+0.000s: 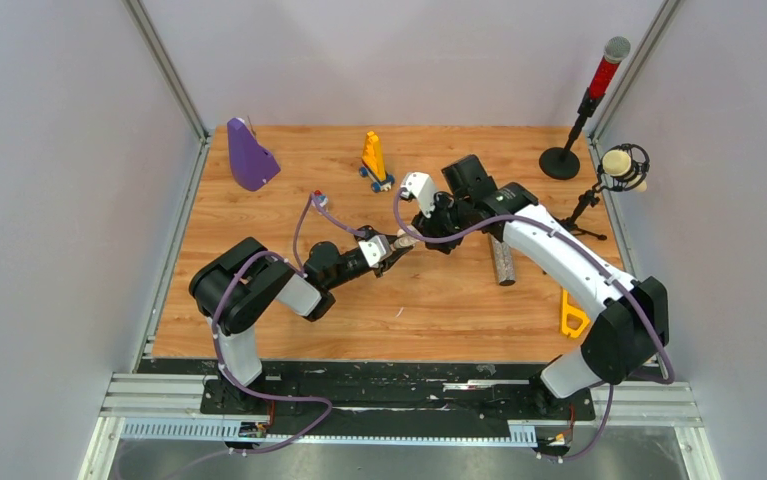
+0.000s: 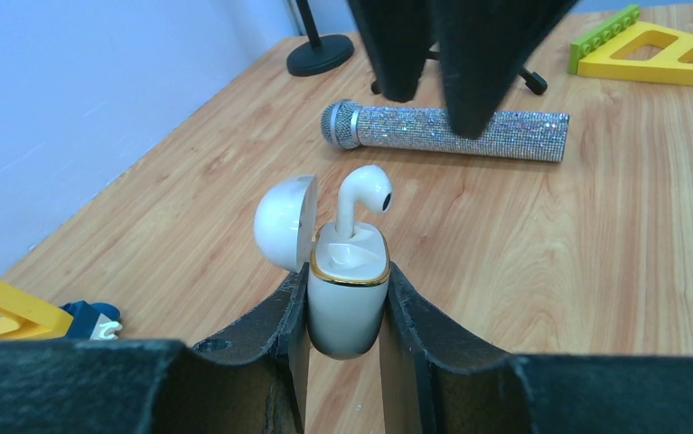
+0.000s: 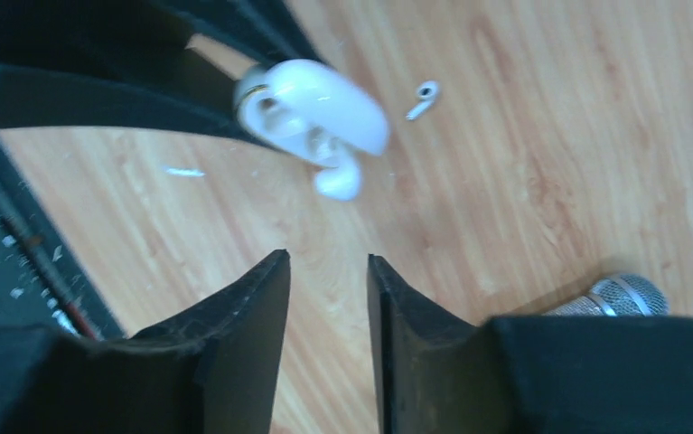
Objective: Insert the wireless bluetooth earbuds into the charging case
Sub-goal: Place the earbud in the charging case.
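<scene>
1. Top view: the left gripper (image 1: 396, 246) is held over the middle of the worktop (image 1: 459, 320), closed on a small pale object that is too small here for detail. The right gripper (image 1: 421, 228) is positioned just beside it, on the side toward the far right corner. A glitter microphone (image 1: 502, 262) lies right of centre.

2. Left wrist view: the charging case (image 2: 347, 303) is clamped upright between the left fingers (image 2: 261, 334), with its lid (image 2: 284, 221) swung open to the left. One white earbud (image 2: 367, 192) is stood with its stem in a socket and its head well proud of the gold rim. It is judged entered but not seated. The neighbouring socket is not clearly shown. The right gripper's fingers (image 2: 397, 45) hang directly above, narrowly parted, with nothing between them.

3. Right wrist view: the narrow gap between the right fingers (image 3: 243, 334) is confirmed empty. The case and its protruding bud are seen beyond the fingertips. A second earbud (image 3: 424, 99), also white, lies loose on the wood past the case, well apart from both grippers. A thin white sliver (image 3: 184, 171) is noted nearer the worktop's edge.

4. Progress, as judged: the case is opened and presented, and the first bud is started. What is left is pressing that bud home, then picking and inserting the loose one.
</scene>
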